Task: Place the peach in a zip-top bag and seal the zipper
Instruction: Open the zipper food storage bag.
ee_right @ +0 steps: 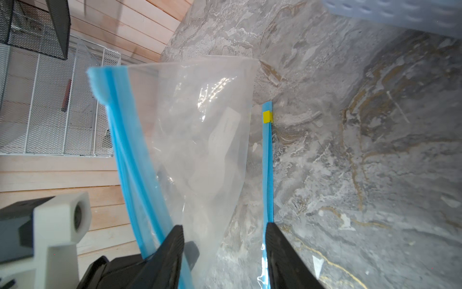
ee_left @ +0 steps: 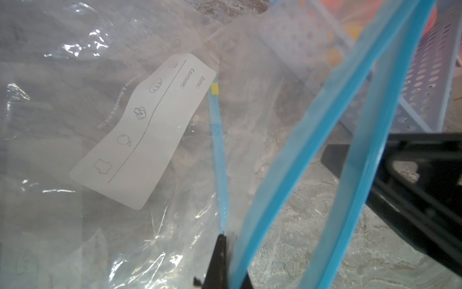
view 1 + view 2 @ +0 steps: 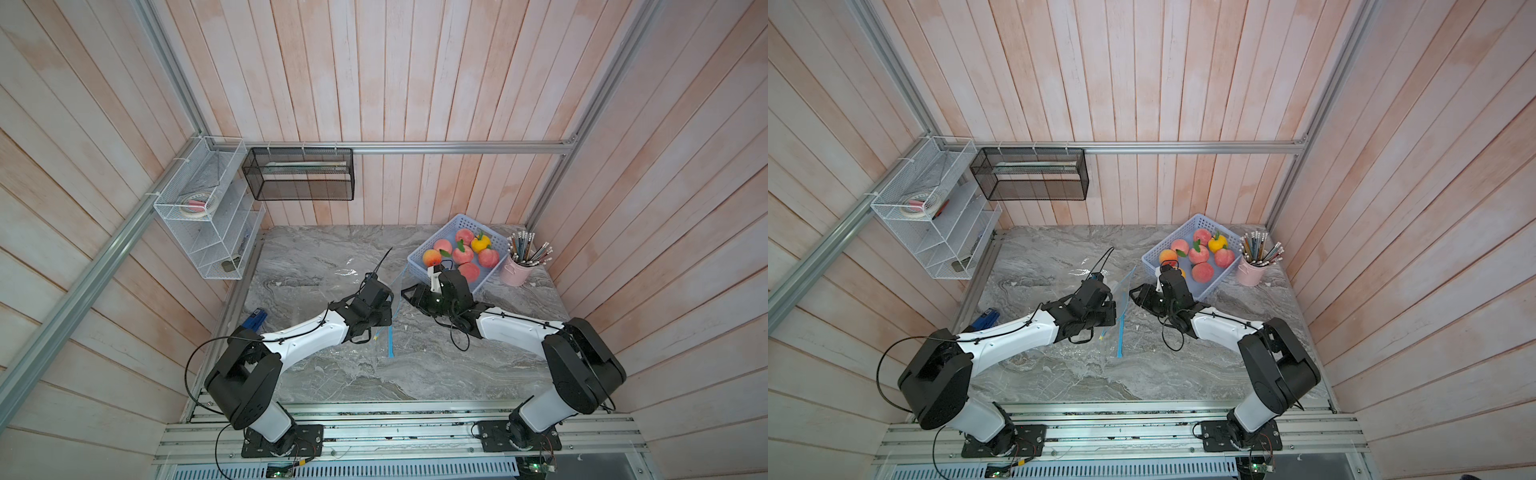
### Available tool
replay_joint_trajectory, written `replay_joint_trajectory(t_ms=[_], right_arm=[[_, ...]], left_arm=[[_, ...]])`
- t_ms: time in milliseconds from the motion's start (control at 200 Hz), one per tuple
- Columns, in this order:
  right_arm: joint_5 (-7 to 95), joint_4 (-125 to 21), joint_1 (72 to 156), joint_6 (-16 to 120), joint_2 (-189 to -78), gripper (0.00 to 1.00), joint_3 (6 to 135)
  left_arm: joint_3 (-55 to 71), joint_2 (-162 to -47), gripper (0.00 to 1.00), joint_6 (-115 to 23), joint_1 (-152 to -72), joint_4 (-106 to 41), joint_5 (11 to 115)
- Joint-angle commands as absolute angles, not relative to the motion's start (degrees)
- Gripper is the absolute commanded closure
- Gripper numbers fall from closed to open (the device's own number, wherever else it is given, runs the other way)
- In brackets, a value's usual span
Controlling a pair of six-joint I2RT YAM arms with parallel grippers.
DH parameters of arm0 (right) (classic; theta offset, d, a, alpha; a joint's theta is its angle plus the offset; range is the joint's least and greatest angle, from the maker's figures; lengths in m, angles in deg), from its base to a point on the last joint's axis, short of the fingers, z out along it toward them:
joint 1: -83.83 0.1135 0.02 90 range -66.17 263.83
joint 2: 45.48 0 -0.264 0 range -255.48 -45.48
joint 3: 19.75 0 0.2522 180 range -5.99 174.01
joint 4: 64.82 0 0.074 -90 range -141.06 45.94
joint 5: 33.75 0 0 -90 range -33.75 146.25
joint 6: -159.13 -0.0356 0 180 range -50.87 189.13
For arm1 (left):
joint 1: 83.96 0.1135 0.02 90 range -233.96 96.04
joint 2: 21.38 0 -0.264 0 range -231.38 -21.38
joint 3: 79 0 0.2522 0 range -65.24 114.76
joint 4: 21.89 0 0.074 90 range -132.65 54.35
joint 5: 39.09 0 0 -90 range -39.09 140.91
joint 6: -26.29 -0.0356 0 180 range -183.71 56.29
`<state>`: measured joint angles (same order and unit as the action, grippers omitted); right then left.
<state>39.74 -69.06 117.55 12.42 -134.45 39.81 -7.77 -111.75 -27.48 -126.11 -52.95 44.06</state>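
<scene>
Several peaches (image 3: 462,254) sit in the lavender basket (image 3: 432,237) at the far right of the surface (image 1: 350,150), none lifted yet. Just left of the basket, between the two arms, the empty zip-top bag (image 1: 200,150) lies with both blue zipper lips raised and parted, a yellow slider (image 1: 267,117) on the separate flat strip on the table. The left pincer (image 2: 222,246) is clamped on the bag's edge. The right pincer (image 1: 224,226) stands about half wide, jaws either side of the film, gripping nothing. The risk, as I judge it: one thin pinch props the mouth, so the slippery film may slide out or sag shut, and a peach pushed against a sagging lip would drag the bag.
</scene>
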Motion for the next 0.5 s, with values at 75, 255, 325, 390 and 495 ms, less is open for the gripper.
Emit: replay_joint_trajectory(t_ms=[75, 255, 325, 390, 495], right_arm=[[42.6, -70.0, 118.7, 16.8, -130.4, 0.43, 38.7], [43.0, -61.5, 119.7, 18.9, -135.7, 0.44, 45.1], [43.5, -58.2, 119.9, 19.5, -138.3, 0.51, 48.0], [44.4, -56.0, 120.2, 20.1, -140.1, 0.59, 50.4], [47.1, -51.4, 120.3, 20.9, -142.4, 0.81, 54.1]], left_arm=[[-5.1, -113.4, 1.0, -27.9, -126.1, -53.8, 45.2], [-4.8, -113.7, 1.0, -28.5, -126.0, -53.3, 46.5], [-4.9, -113.4, 1.0, -28.6, -126.1, -53.3, 46.6], [-5.1, -113.2, 1.0, -28.9, -126.0, -53.1, 46.8], [-4.9, -113.1, 1.0, -29.1, -126.0, -53.5, 46.6]])
